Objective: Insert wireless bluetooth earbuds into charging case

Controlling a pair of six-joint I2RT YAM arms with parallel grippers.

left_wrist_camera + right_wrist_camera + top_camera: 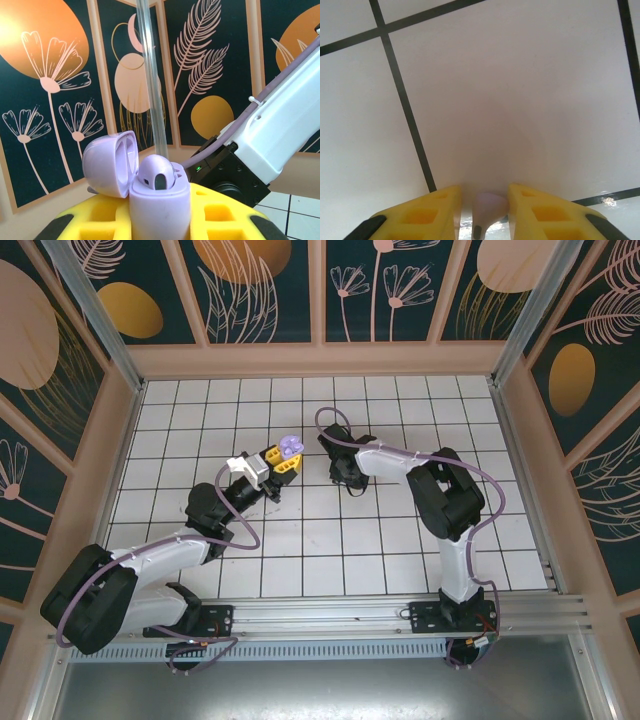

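In the left wrist view my left gripper is shut on a lilac charging case, held upright off the table with its lid swung open to the left. One lilac earbud sits in the case, its head poking out of the top. From above, the case shows at the tip of the left gripper. My right gripper points down at the table just to the right. A second lilac earbud lies on the tile between its yellow fingers, with a thin gap on the left side.
White tiles with dark grid lines cover the table, which is walled in by patterned panels and a frame. The right arm's wrist hangs close behind the held case. A clear upright post stands behind the case.
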